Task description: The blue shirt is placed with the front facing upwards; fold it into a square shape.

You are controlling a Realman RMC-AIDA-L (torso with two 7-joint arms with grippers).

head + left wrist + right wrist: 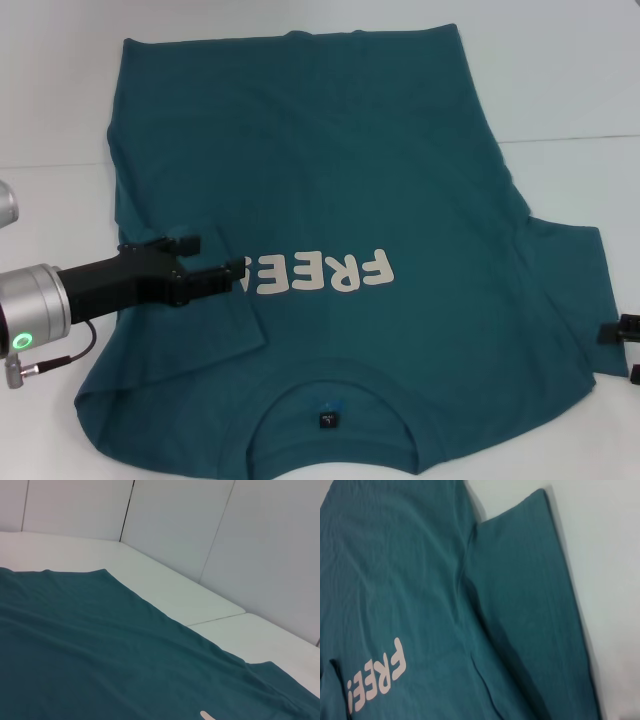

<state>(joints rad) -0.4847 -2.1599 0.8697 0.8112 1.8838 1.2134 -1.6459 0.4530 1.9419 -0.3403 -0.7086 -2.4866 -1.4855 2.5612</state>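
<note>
The blue shirt [350, 180] lies front up across the middle of the white worktop [560, 90], collar at the near edge, its soft cotton faintly creased (white "FREE!" print [325, 272] partly covered by the folded-in left sleeve). The left gripper [215, 258] hovers there, jaws open. The right gripper [620, 335] sits at the right edge; its jaws cannot be made out. Pale wall panels [200, 525] stand behind.

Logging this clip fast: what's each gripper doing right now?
Left gripper: open, over the folded-in sleeve of the blue shirt, holding nothing.
Right gripper: at the shirt's right sleeve edge, mostly out of view.
</note>
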